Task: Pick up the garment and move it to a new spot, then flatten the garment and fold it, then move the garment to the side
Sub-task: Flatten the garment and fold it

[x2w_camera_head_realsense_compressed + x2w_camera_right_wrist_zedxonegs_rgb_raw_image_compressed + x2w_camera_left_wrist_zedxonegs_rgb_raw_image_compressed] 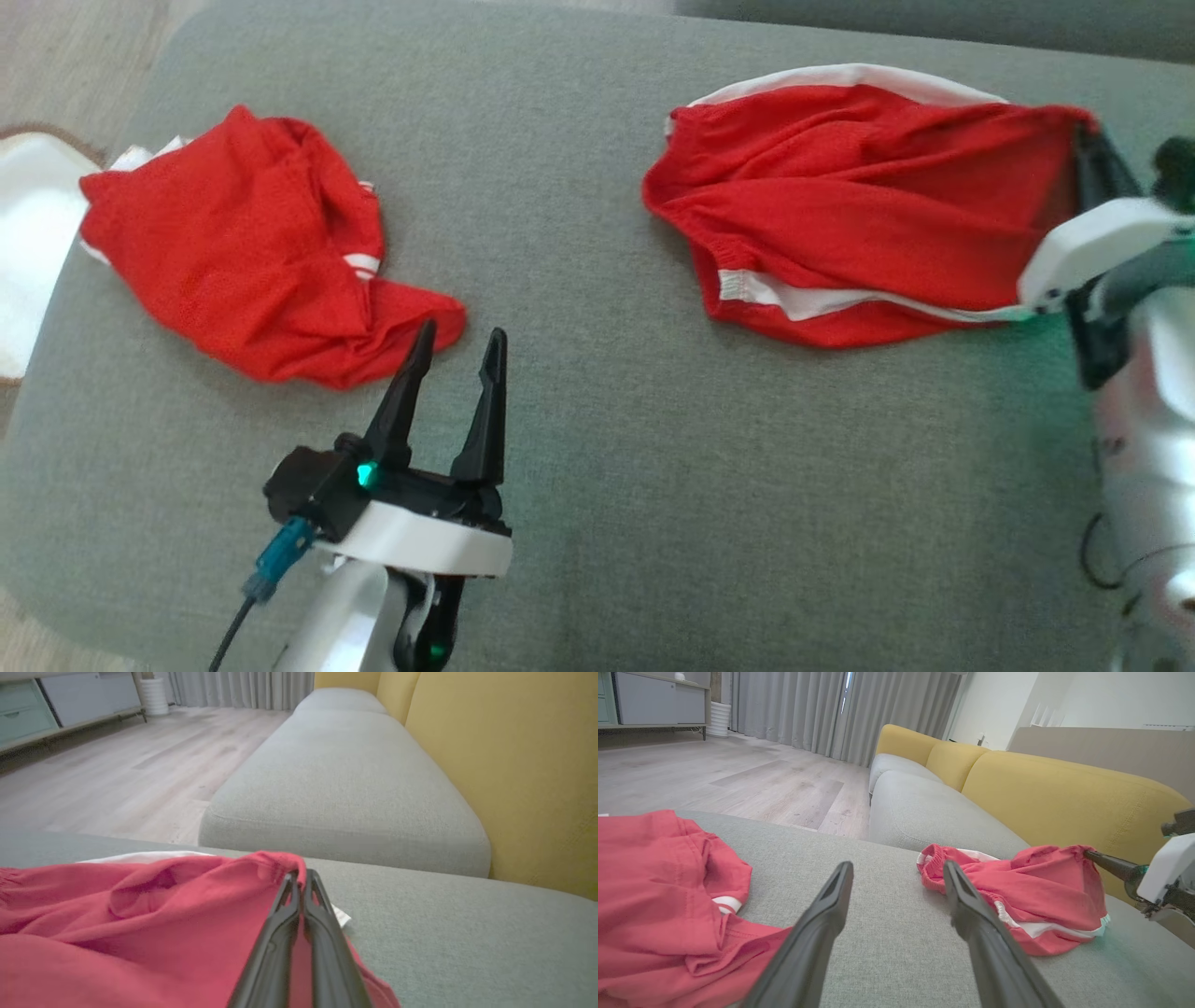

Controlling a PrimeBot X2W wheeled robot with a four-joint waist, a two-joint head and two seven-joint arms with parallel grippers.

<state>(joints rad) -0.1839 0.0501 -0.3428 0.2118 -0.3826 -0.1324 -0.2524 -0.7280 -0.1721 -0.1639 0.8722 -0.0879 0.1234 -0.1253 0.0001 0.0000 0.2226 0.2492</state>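
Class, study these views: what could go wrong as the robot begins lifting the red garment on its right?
1. The right pincer grips only a thin edge fold of the right red garment; it may slip out on lifting.
2. The open left pincer sits right by the left red garment and could snag it.

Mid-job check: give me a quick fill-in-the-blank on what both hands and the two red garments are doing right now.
The right hand is ___ on an edge of the red garment nearest it.
The left hand is ___ and holds nothing.
The other red garment lies on the ___ cushion.
The sofa backrest is ___.
Missing words: shut; open; grey; yellow.
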